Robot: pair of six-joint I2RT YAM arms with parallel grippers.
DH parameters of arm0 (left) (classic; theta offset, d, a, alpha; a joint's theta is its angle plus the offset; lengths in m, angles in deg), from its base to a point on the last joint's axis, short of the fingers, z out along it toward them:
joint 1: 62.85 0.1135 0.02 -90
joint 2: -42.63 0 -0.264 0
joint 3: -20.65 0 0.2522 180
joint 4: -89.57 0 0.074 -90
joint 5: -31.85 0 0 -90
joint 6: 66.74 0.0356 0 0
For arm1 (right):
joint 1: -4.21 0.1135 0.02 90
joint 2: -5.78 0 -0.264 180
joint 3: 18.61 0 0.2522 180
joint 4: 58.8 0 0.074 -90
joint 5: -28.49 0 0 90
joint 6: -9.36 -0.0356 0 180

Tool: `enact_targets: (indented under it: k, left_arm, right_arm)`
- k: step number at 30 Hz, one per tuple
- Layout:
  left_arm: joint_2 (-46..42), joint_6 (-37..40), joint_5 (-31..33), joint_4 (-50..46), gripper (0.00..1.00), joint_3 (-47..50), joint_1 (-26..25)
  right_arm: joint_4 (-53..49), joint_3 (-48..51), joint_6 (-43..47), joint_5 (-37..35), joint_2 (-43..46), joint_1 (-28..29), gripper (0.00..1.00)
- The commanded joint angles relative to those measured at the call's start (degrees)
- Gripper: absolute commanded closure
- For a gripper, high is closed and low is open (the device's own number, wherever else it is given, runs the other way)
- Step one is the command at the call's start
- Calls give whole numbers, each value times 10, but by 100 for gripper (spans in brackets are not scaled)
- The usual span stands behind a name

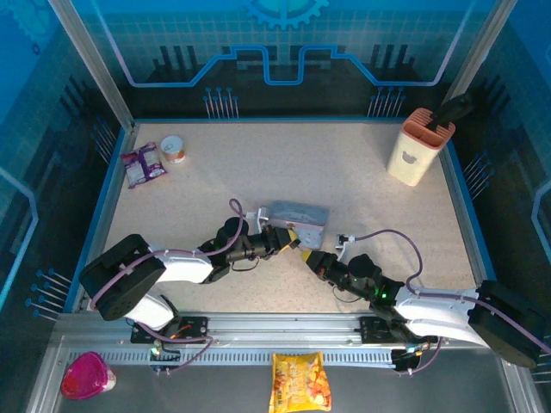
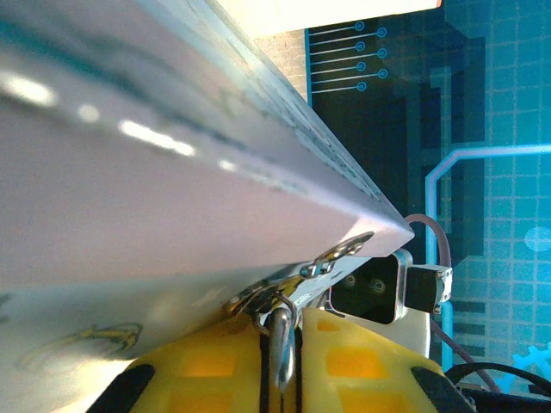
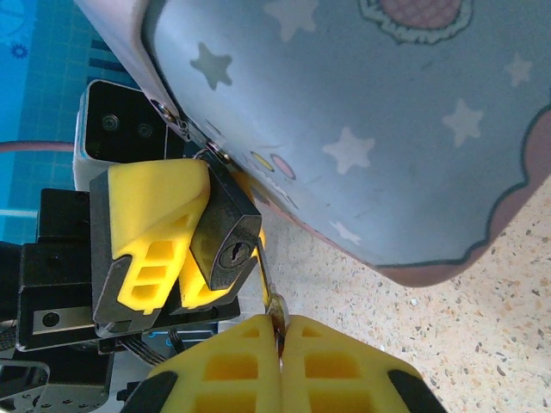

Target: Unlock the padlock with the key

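**Key at the lock, not yet in the slot**

Padlock (image 3: 225, 241) hangs from the hasp (image 3: 211, 153) at the middle of the star-printed tin's front side. Its keyhole end faces my right wrist camera. My left jaws are closed on the lock body, with a yellow fingertip (image 3: 151, 228) pressed to its side.

Key (image 3: 273, 303): my right jaws are clamped shut on its head. A short run of blade rises from between the pads. The tip lies just beside the lock's lower right edge, outside the slot as far as I can tell.

Step in hand, by my reading: lining up before insertion. The next move calls for a small shift of the blade toward the keyhole, matched to the slot's angle. Then comes a straight push in while the left jaws brace the lock, and the turn after that.

View notes:
- Right wrist gives the keyhole and the key's offset from it.
- Left wrist gives the tin's side wall close up, the hasp from the other side, and a sliver of metal pinched between my own pads.
- Top view places both arms meeting at the tin's front side, mid-desk (image 1: 362, 172). Lock and key are too small to tell there.
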Motion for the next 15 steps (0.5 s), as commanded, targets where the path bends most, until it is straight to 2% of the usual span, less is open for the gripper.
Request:
enact_targets:
  k: [1, 15]
  left_arm:
    - [-20, 2, 2, 38, 100, -5, -2]
    - [-22, 4, 2, 33, 100, -10, -2]
  right_arm:
    - [14, -10, 6, -8, 15, 4, 100]
    - [-23, -11, 7, -10, 51, 4, 100]
